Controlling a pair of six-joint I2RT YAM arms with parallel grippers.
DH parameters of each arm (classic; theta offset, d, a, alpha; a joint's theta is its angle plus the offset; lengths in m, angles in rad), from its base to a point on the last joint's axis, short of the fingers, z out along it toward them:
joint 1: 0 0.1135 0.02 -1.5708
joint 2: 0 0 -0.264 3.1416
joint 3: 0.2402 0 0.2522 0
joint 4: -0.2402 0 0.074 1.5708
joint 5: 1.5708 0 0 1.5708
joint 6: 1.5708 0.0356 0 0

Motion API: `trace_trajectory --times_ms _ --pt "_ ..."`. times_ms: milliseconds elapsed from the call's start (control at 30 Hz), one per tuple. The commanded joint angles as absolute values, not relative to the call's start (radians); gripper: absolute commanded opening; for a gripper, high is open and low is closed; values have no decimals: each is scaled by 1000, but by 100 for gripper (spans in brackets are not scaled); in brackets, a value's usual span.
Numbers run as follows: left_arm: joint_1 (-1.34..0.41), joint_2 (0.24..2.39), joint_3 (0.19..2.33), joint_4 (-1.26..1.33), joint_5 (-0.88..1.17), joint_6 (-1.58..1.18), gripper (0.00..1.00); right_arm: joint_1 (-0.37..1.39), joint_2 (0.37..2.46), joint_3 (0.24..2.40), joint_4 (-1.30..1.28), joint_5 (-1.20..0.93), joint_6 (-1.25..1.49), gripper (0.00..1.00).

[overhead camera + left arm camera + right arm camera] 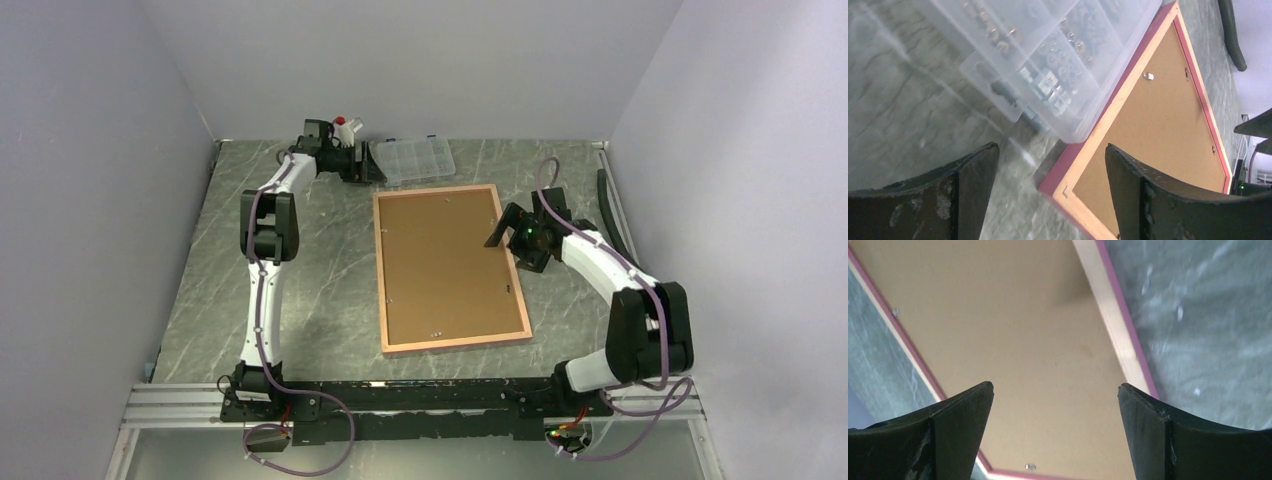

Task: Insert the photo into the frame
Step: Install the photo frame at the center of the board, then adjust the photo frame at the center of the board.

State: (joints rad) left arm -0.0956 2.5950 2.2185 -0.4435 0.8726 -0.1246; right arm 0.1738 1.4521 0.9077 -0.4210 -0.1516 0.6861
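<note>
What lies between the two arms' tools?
In the top view, the far end of the frame, back side up, lies between the left tool and the right tool.

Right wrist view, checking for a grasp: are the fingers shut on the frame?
No, the fingers stand wide apart over the brown backing of the frame, holding nothing.

A robot lab cell. Plain pale walls (420, 60) box in a marbled table (330, 300); left arm (262, 290) and right arm (600, 258) are bolted to a metal rail (170, 403)
</note>
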Motion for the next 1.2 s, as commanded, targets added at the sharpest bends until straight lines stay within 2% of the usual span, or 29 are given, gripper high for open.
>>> trace_trajectory --times_ms 0,267,567,833,1167 --pt "-108 2643 2276 -349 955 -190 79 181 1309 861 -595 -279 736 100" --pt "-139 2630 2210 -345 995 -156 55 229 1045 705 -764 -559 798 99" --pt "-148 2589 2131 -388 979 -94 37 409 991 535 -780 -561 895 98" --pt "-152 2570 2084 -466 960 -16 23 427 1081 479 -585 -394 934 95" --pt "-127 2417 1884 -749 871 269 13 315 1282 611 -431 -303 827 92"
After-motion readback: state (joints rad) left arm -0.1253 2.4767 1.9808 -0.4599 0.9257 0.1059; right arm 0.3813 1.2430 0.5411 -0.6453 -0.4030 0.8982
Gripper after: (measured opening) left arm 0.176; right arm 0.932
